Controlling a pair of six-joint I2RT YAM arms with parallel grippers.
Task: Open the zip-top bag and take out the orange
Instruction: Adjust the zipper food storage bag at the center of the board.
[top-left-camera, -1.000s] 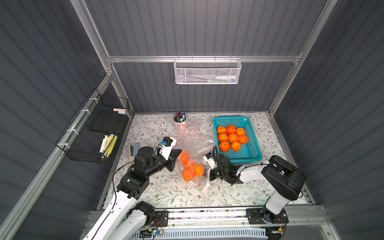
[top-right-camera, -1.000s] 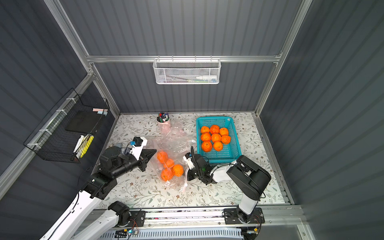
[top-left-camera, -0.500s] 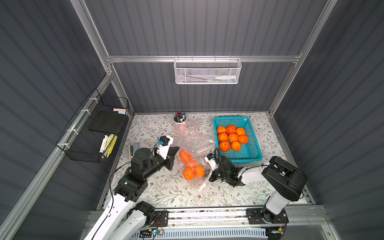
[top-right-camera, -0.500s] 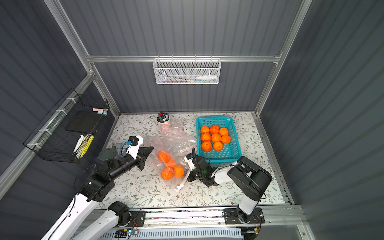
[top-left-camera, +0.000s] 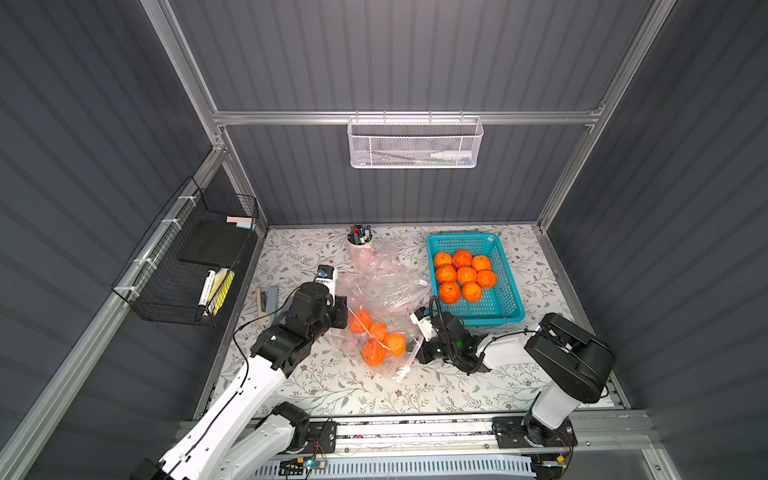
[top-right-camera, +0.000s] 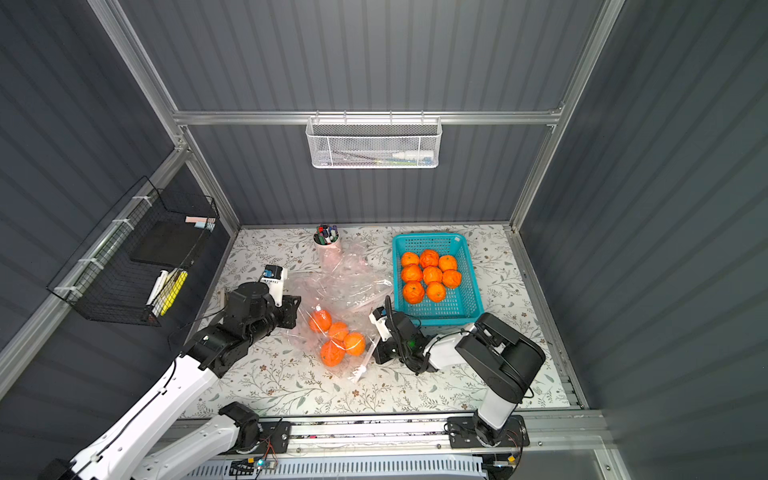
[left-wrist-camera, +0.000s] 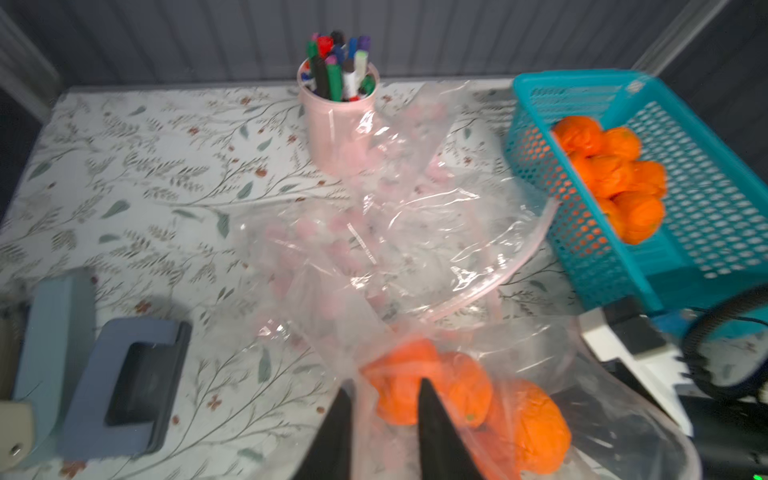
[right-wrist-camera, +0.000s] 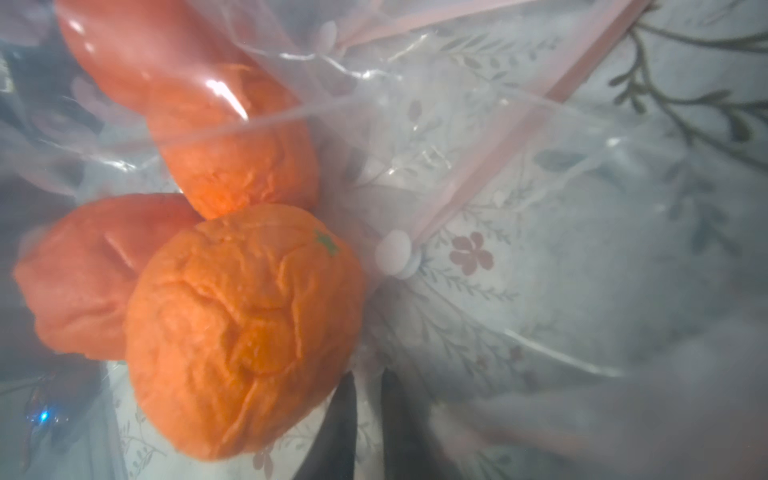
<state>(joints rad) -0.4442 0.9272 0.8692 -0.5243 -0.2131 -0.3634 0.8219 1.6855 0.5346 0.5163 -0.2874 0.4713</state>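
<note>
Toward the front middle of the table (top-left-camera: 332, 386), the left gripper (left-wrist-camera: 386, 399) is seen with jaws apart at the left side of the zip-top bag (top-left-camera: 399, 368), film lying between them. The zip appears parted, but four oranges (top-left-camera: 378, 332) are inside and none has been extracted. The bag's right edge appears pinched by the nearly closed right gripper (right-wrist-camera: 369, 386).

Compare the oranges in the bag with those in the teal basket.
Count: four bagged oranges, eight basket oranges. Cover: bagged oranges sit inside the clear bag; basket oranges lie uncovered in the basket. Layout: bagged oranges clump loosely; basket oranges pack in rows toward the far end. Shared: colour, similar size, wrinkled skin.
</note>
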